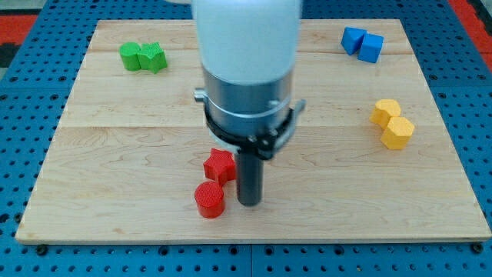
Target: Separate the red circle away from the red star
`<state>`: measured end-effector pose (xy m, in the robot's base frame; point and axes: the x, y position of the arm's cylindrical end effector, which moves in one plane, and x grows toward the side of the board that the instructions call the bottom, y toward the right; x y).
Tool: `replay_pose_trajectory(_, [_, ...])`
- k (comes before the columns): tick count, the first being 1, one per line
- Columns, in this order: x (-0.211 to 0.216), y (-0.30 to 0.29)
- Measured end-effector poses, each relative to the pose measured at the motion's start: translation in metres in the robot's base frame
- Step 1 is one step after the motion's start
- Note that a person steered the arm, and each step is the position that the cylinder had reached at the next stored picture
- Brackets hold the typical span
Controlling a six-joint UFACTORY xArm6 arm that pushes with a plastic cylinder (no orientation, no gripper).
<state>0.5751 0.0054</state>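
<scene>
— Near the board's bottom middle, what did you have?

— I had my tip [249, 202] down on the pale wooden board [115, 192], just to the view's right of the small red cylinder, the circle [209, 199], and just below-right of the red star-shaped block [219, 165]. Whether the tip touched either one, I couldn't tell. The star sat just above the circle, nearly touching it.

— And the rod's grip?

— It had no jaws, so it clasped nothing. The arm's white and grey housing [246, 69] hid the board's middle behind it.

— Elsewhere?

— Two green blocks [143, 57] sat top left, two blue blocks [362, 43] top right, two yellow blocks [393, 123] at right; their shapes were hard to make out.
</scene>
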Motion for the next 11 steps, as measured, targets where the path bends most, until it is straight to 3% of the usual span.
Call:
replay_pose_trajectory(3, [0.004,-0.002])
replay_pose_trajectory(11, [-0.010,-0.121])
